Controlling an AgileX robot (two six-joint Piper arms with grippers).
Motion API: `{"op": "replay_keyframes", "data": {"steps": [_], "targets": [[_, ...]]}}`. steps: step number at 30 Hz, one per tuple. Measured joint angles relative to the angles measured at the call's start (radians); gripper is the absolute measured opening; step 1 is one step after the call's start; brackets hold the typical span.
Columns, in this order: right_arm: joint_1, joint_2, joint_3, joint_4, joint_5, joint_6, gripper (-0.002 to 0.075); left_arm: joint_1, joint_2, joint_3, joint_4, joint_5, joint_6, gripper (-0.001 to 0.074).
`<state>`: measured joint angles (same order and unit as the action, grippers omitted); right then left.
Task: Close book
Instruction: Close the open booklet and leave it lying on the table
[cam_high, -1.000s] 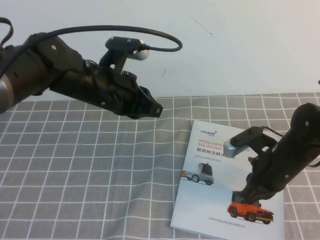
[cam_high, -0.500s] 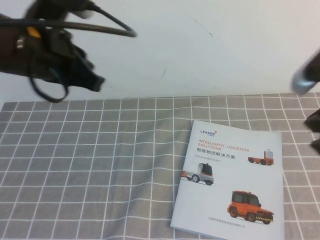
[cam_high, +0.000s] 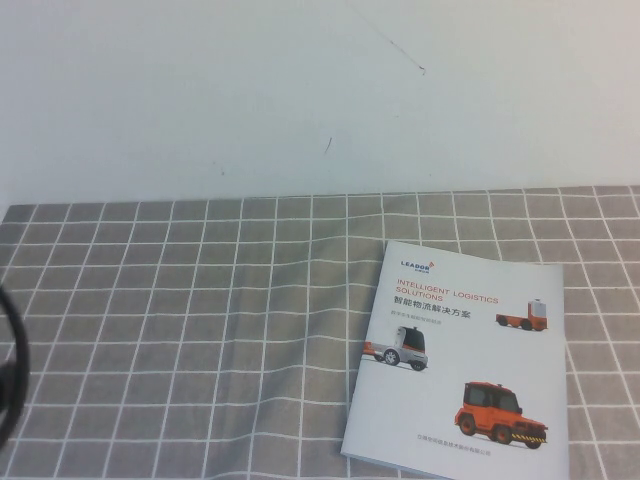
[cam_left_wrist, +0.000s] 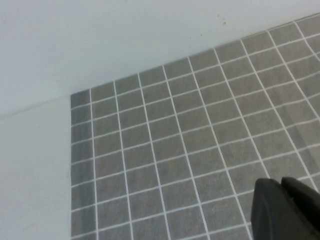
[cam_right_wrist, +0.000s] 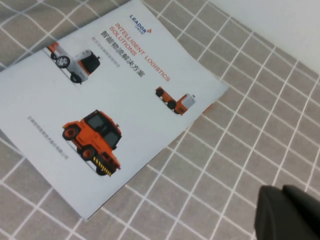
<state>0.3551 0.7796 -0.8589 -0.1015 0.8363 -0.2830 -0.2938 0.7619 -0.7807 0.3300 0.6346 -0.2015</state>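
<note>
The book (cam_high: 458, 360) lies shut, cover up, on the right side of the checked cloth (cam_high: 200, 330), long side running roughly front to back. The right gripper (cam_right_wrist: 290, 212) hangs over the cloth near it, so that arm's closer. The left gripper (cam_left_wrist: 287, 210) is off to the left, out of the high view, and I honestly can't tell if either one is open or closed.

We see grey cloth (cam_high: 180, 330) with white grid lines, spread flat and filling lower half of high view. Faint crease ridges run across its middle. Behind it, white backdrop (cam_high: 200, 90), plain but for thin faint line ending at small dark speck (cam_high: 421, 70), with short dark mark (cam_high: 327, 146) lower down. In left wrist view we note cloth corner (cam_left_wrist: 73, 96) meeting bare white surface (cam_left_wrist: 30, 170), cloth edge straight there. Right wrist view shows same grid, with white strip (cam_right_wrist: 280, 25) past cloth's edge.
</note>
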Motion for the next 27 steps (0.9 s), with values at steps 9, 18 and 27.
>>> {"op": "replay_keyframes", "data": {"steps": [9, 18, 27], "targets": [[0.000, -0.239, 0.391, 0.066, -0.254, 0.072, -0.0003, 0.000, -0.314, 0.328, 0.017, -0.065, -0.140, -0.0004], [0.000, -0.303, 0.537, 0.094, -0.359, 0.076, -0.0003, 0.000, -0.385, 0.396, 0.021, -0.074, -0.157, -0.0004], [0.000, -0.303, 0.540, 0.101, -0.256, 0.077, -0.0003, 0.000, -0.385, 0.400, 0.021, -0.074, -0.157, -0.0004]]}}
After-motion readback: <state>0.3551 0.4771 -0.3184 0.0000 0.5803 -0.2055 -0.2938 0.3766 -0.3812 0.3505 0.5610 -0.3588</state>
